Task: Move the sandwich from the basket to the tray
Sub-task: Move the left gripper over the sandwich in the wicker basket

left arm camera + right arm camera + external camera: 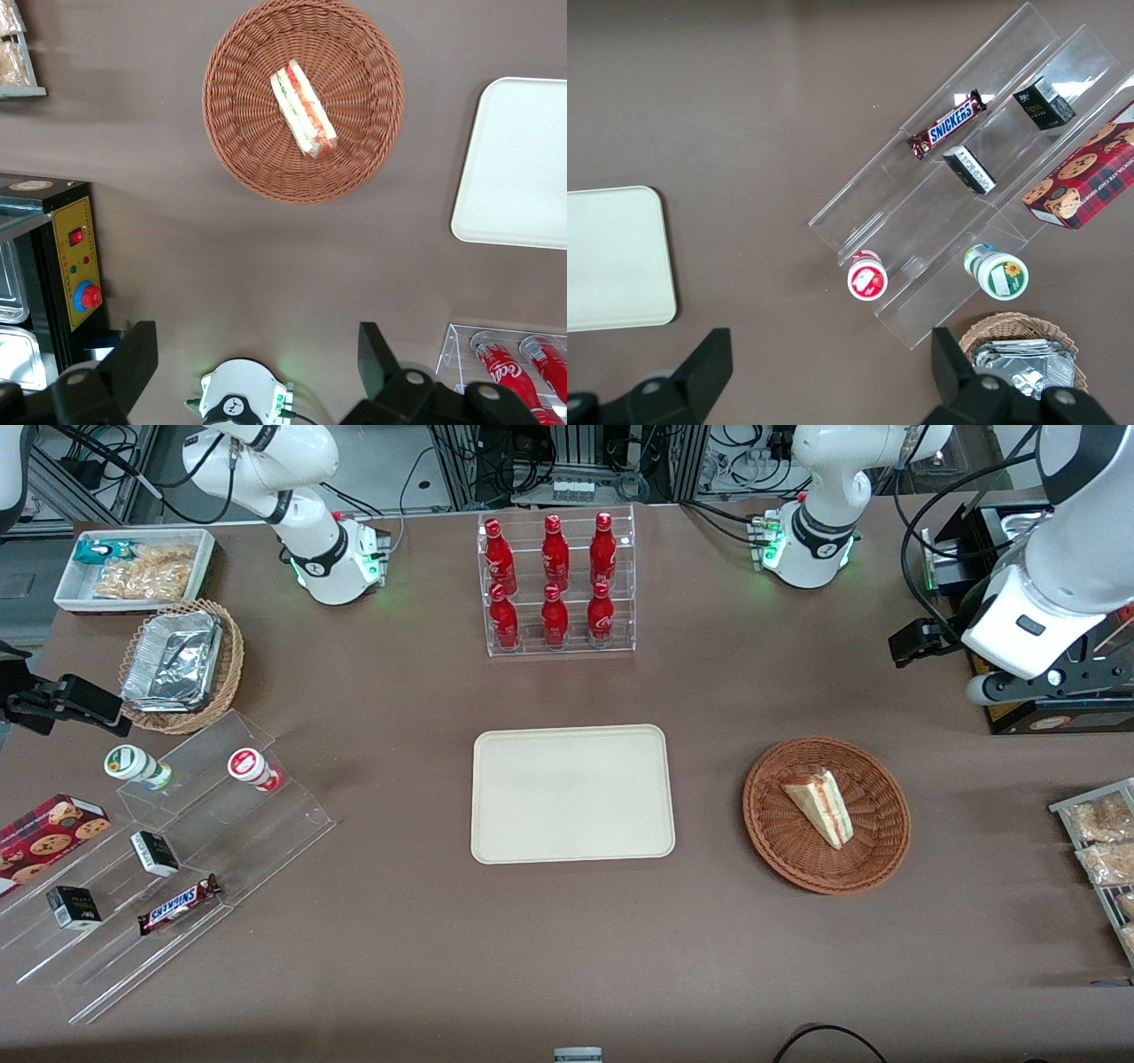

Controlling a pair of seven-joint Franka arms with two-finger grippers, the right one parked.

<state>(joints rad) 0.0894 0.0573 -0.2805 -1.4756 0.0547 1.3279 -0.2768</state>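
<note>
Step in hand, by judgement: the reach, not yet the grasp. Nothing moved off the basket so far.

Tray (572,793) bare, flat on the table beside the basket (827,814), toward the parked arm's end. Basket nearer the front camera than the working arm's base. Sandwich (819,804) lying in the basket near its middle, filling edge showing in the left wrist view (304,108).

Gripper (257,367) held high, well apart from the basket and farther from the front camera than it; jaws spread wide, nothing between them.

Next move, as judged: down over the basket, fingers astride the wedge's long flat sides, a gentle close on soft bread in slippery wrap, then a lift above the wicker rim and across to the tray.

Bottle rack (556,583) farther from the front camera than the tray, off the path. Snack packets (1101,834) beside the basket at the working arm's end, also clear. Nothing in the way between basket and tray.
</note>
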